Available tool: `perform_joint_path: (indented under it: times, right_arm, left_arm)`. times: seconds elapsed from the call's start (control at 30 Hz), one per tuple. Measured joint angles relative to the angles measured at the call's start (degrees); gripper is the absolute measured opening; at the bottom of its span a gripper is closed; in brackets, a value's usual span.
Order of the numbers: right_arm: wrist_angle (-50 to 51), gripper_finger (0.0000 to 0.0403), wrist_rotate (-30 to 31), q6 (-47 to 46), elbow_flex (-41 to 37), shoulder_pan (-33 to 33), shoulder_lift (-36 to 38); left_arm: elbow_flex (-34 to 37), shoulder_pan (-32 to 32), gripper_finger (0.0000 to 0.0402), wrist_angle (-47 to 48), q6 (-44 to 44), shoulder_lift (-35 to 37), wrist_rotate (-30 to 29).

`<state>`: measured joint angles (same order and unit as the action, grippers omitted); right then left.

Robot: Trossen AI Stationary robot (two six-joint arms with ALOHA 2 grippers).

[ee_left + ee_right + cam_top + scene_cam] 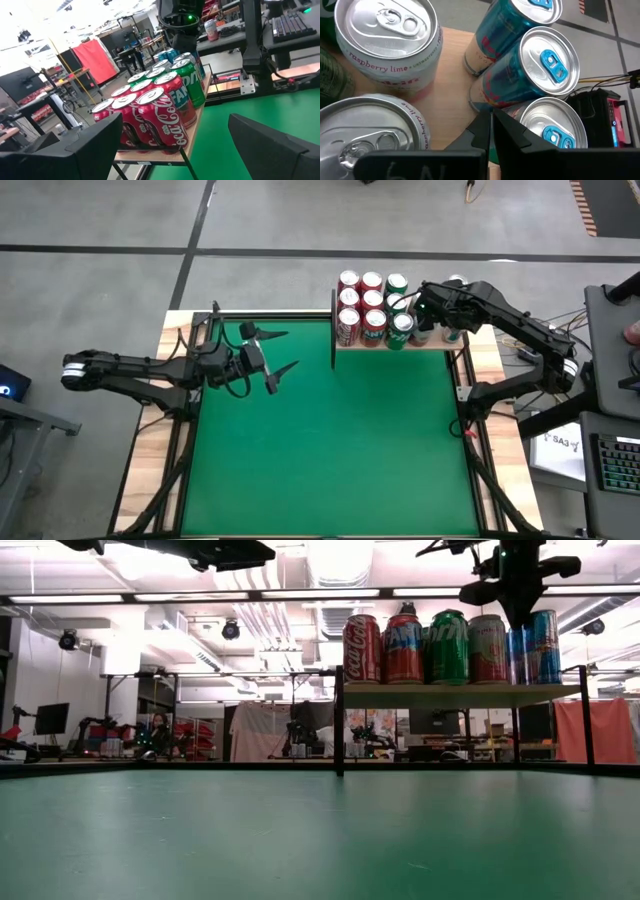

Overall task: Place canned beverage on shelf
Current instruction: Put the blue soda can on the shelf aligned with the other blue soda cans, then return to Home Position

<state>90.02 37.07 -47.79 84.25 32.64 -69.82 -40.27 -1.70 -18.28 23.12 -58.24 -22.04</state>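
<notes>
Blue slim cans stand upright on the shelf, at its end farthest from the black post, and your right gripper slants down beside them, fingers pinched together with nothing between them. In the right wrist view the closed tips point down just beside the middle blue can and touch nothing you can be sure of. Every can's long axis is vertical, so the relation that matters is plain: the cans stand beside the gripper's tips, and any way out is straight up along that axis, not sideways into the raspberry can or the rest of the row. From table height the red cans and green can line the board's front edge, the blue ones beside them under the right arm. I'd judge the placing done, with no can left on the green felt. Your left gripper waits spread wide and empty over the felt, well apart from the shelf, on the post's side; the right arm is far nearer.
</notes>
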Motion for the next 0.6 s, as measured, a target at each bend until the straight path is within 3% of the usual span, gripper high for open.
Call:
perform_joint_path:
  times: [0.13, 0.3, 0.6]
  right_arm:
    - [0.11, 0.0012, 0.0, 1.16, 0.35, -0.4, 0.4]
    - [-3.16, 0.0012, 1.13, 1.53, 2.31, -5.34, 2.24]
    - [-12.78, 0.0012, 8.03, 6.3, 1.38, -24.42, 8.62]
  left_arm:
    - [-0.05, 0.65, 0.0347, 1.97, -2.25, 1.82, -0.01]
    - [-0.09, 1.89, 0.0347, 7.48, -4.43, 6.33, 0.04]
    - [2.45, 2.24, 0.0347, 19.29, -8.76, 17.57, 1.15]
